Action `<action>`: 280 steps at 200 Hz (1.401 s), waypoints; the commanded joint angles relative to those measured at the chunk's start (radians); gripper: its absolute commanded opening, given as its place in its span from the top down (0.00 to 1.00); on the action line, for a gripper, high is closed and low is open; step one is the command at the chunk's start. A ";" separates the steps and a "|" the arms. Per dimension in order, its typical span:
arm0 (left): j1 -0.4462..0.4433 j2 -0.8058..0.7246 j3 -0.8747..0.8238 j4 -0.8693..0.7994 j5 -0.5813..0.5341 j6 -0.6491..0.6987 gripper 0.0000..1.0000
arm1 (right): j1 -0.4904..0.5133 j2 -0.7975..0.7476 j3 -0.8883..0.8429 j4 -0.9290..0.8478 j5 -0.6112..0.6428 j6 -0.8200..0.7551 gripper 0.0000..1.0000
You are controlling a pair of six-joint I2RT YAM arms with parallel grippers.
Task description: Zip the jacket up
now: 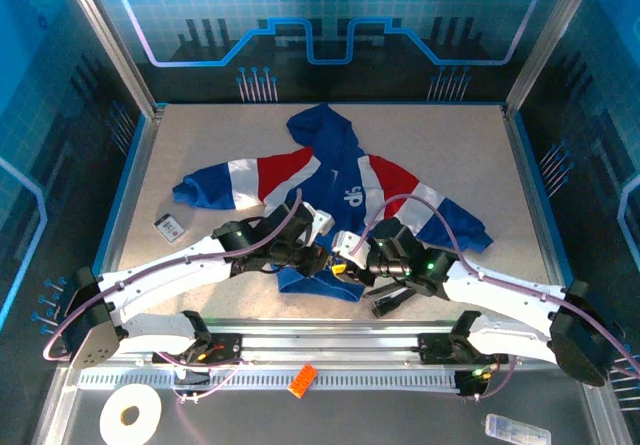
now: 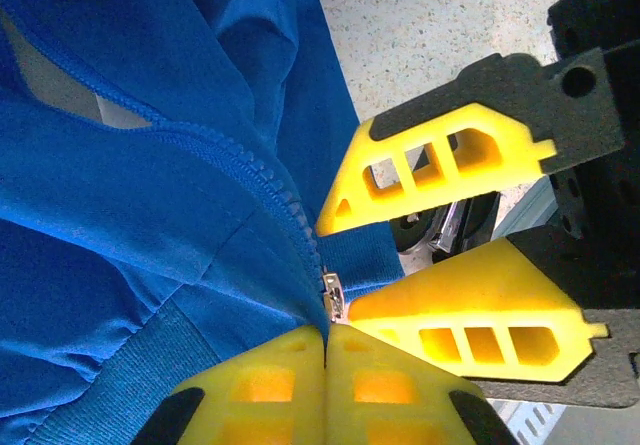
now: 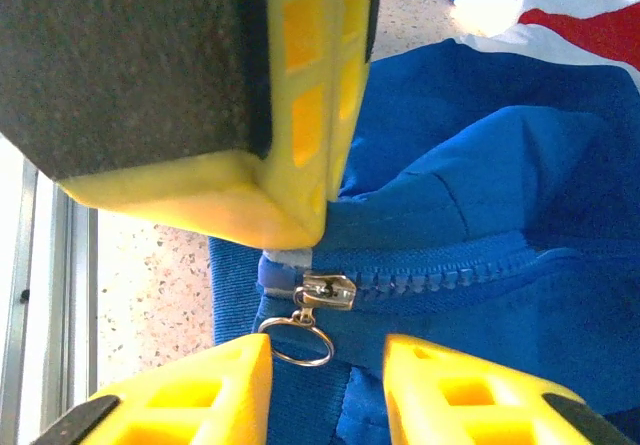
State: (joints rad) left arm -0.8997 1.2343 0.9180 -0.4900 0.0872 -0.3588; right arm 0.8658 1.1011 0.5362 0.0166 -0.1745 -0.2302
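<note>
So the left gripper (image 2: 325, 350) is clenched on the hem of the royal-blue hooded fabric jacket (image 1: 340, 190) lying on the speckled table (image 1: 200, 135), just below its small silver zipper slider (image 3: 325, 290), probably to anchor it, while the right gripper (image 3: 325, 390) gapes loose beside that slider.

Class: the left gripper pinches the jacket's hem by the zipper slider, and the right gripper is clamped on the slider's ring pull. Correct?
No: the right gripper is open, the ring pull lying ungripped by its jaws, as the right wrist view shows. The left gripper pinches the jacket at its hem by the zipper slider.

table (image 1: 200, 135): speckled | on it: jacket (image 1: 325, 150) (sleeves spread), small card (image 1: 171, 227)
</note>
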 commanded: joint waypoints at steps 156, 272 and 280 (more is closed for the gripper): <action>0.008 -0.038 -0.004 -0.022 0.043 0.026 1.00 | 0.030 0.009 -0.012 0.076 0.037 0.028 0.81; 0.025 -0.044 -0.026 -0.014 0.046 0.034 1.00 | 0.030 -0.018 0.044 -0.042 0.063 0.039 1.00; 0.028 -0.049 -0.038 -0.003 0.046 0.032 1.00 | 0.030 -0.021 0.050 -0.050 0.070 0.046 1.00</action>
State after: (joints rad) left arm -0.8814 1.2160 0.9119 -0.4938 0.1074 -0.3553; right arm 0.8837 1.0958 0.5449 0.0071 -0.1333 -0.1993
